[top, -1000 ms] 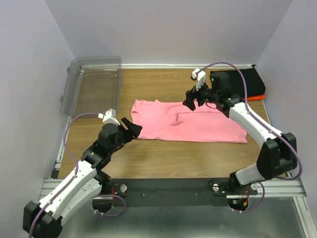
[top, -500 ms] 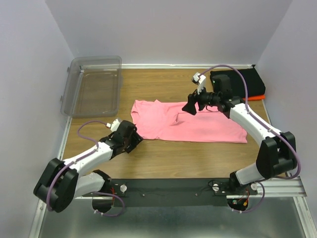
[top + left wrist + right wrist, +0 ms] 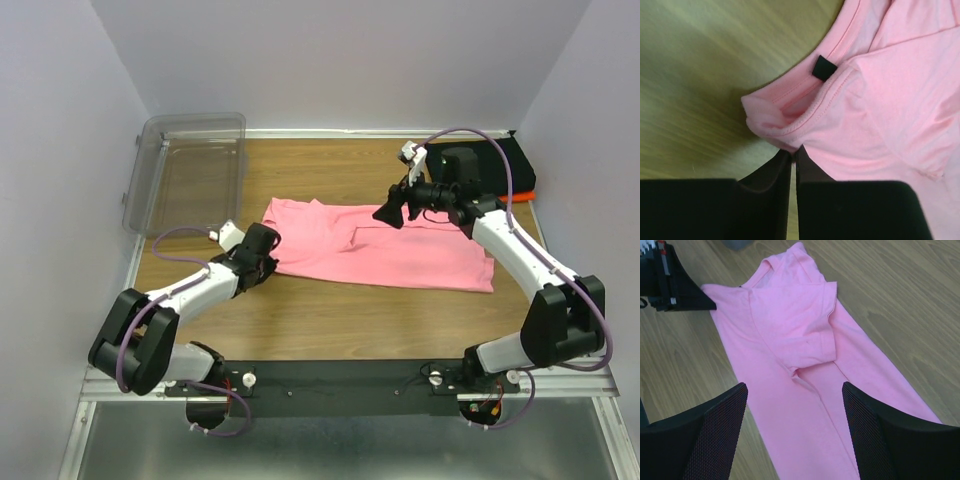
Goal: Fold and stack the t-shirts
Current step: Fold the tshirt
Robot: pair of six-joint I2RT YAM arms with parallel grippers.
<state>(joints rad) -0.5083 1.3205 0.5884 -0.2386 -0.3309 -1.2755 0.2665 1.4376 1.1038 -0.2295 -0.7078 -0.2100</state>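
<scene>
Softly, pink t-shirt (image 3: pixel 880 100) bunches at stitched collar (image 3: pixel 807 116).

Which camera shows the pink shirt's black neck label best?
Left wrist: the label is close and sharp inside the neckline. Top external and right wrist show more pink shirt, but the label is too small.

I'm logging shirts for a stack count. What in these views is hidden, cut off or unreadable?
Orange shirt: top view, only a sliver shows; the black shirt covers the rest.
Neck label: left wrist view, too small to show any print.
Pink shirt, bottom end: right wrist view, cut off by the frame edge.
Its near-left corner: top view, under the left tool.
</scene>
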